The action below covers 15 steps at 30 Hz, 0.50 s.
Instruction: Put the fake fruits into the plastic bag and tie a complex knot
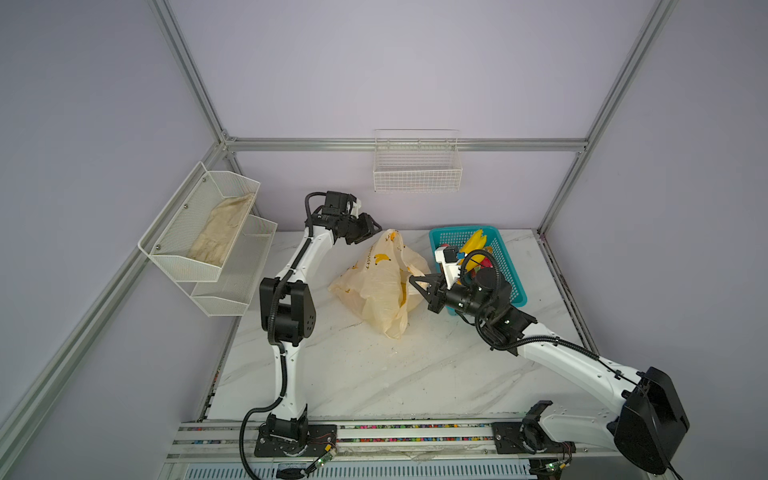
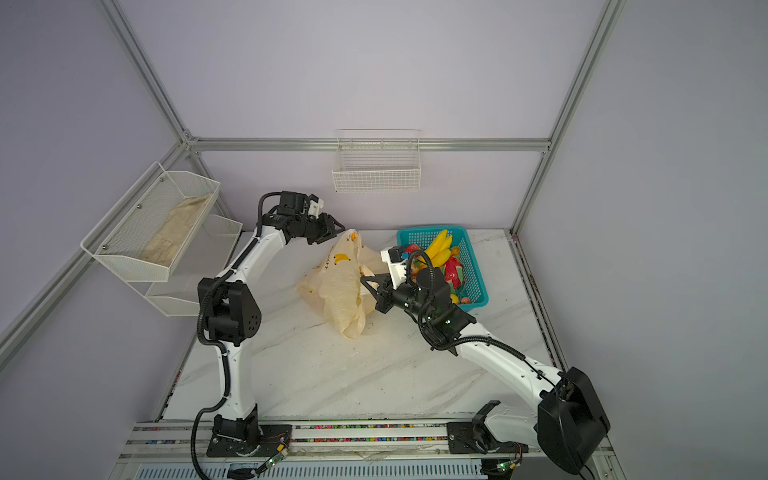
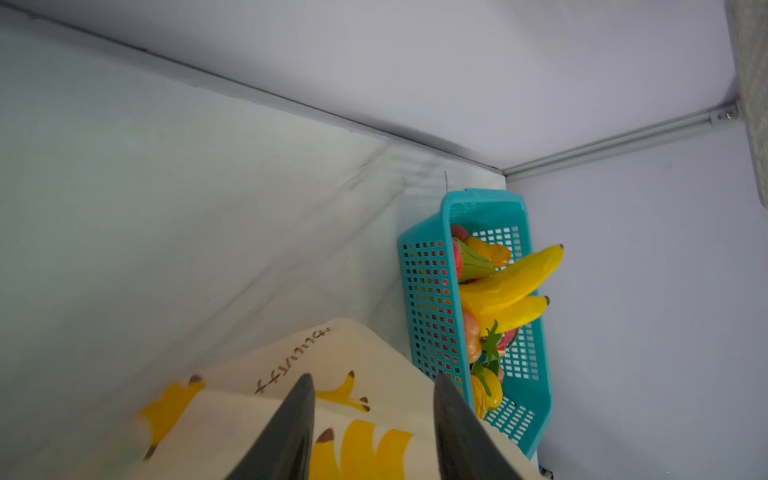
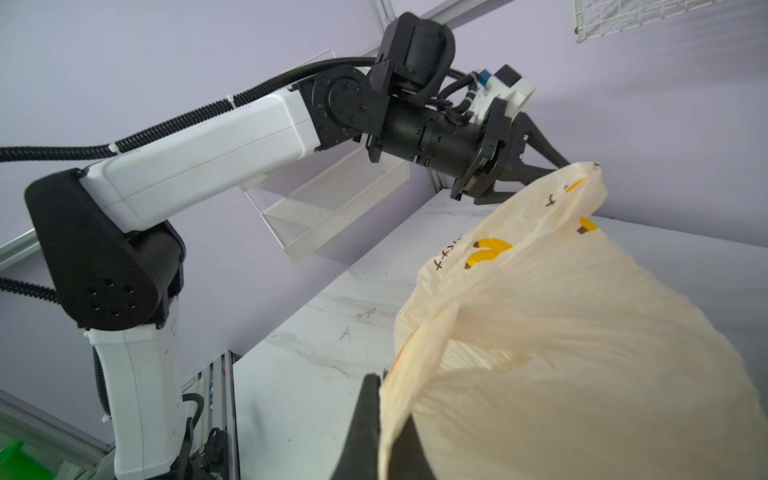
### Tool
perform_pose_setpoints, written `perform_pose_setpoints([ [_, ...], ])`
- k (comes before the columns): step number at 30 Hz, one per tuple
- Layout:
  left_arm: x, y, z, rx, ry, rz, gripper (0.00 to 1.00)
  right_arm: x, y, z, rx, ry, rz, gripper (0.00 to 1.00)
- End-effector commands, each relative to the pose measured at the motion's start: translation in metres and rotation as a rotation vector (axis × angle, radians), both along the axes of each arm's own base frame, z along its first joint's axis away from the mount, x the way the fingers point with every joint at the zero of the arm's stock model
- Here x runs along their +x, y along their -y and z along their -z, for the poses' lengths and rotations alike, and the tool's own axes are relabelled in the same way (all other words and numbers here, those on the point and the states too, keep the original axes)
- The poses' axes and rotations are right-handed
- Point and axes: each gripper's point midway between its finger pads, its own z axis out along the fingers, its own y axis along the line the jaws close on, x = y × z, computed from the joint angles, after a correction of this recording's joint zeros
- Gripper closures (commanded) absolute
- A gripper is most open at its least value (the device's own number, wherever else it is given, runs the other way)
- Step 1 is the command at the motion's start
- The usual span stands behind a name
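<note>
The plastic bag (image 1: 382, 282) (image 2: 336, 286) slumps on the marble table, cream-yellow with banana prints. My right gripper (image 1: 413, 278) (image 4: 376, 380) is shut on a strip of the bag's near rim, pulling it toward the basket. My left gripper (image 1: 375, 232) (image 3: 372, 376) stands open at the bag's raised far corner, its fingers (image 3: 299, 415) apart with the printed film (image 3: 365, 453) showing between them. The fake fruits (image 1: 473, 241) (image 2: 438, 249) (image 3: 511, 282), yellow bananas with red, green and orange pieces, lie in the teal basket (image 1: 513, 286) (image 3: 432, 291). No knot is in view.
The teal basket stands at the table's back right corner, just behind my right wrist. A white mesh shelf (image 1: 232, 266) holding a beige cloth (image 1: 220, 232) hangs on the left wall. A white wire basket (image 1: 417, 166) hangs on the back wall. Bare marble (image 1: 374, 374) spreads toward the front rail.
</note>
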Motion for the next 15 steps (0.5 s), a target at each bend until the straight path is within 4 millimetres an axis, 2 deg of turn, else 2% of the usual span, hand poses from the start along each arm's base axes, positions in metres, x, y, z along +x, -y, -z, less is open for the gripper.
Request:
perform_pose_setpoints([
  [1, -0.018, -0.043, -0.063, 0.220, 0.161, -0.081, 0.42, 0.008, 0.007, -0.019, 0.115, -0.029, 0.073, 1.00],
  [4, -0.059, -0.062, -0.072, 0.343, 0.181, -0.129, 0.35, 0.017, 0.010, -0.012, 0.104, -0.056, 0.124, 1.00],
  [9, -0.137, -0.065, -0.083, 0.516, 0.280, -0.158, 0.25, 0.027, 0.010, -0.005, 0.081, -0.087, 0.157, 1.00],
  [12, -0.186, -0.052, -0.088, 0.571, 0.347, -0.120, 0.25, 0.031, 0.010, -0.003, 0.069, -0.094, 0.155, 1.00],
  [15, -0.225, -0.020, -0.078, 0.569, 0.387, -0.002, 0.26, 0.033, 0.012, -0.003, 0.069, -0.099, 0.154, 1.00],
])
